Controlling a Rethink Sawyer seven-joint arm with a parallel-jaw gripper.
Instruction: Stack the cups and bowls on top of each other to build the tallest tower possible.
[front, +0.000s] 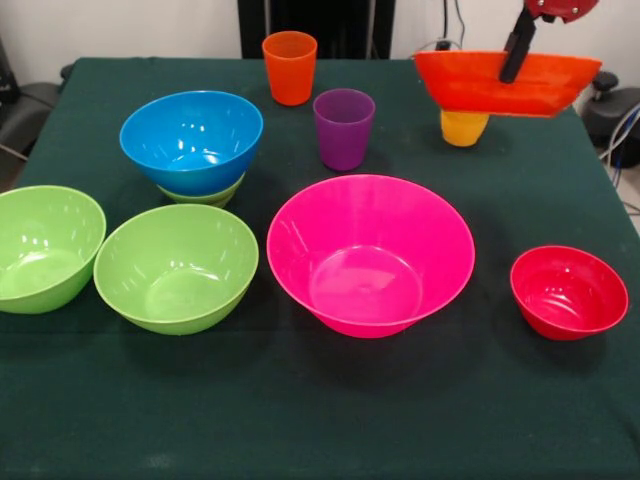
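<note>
My gripper (517, 60) is clamped on the rim of the orange bowl (500, 85), held in the air above the yellow cup (463, 128). The blue bowl (190, 140) sits in a green bowl (205, 195). No writing shows.

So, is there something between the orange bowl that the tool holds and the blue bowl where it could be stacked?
Yes. The orange bowl hangs lifted at the tool, above a yellow cup. On the line toward the blue bowl, which sits on a green bowl, the purple cup stands upright; the orange cup is slightly behind it.
</note>
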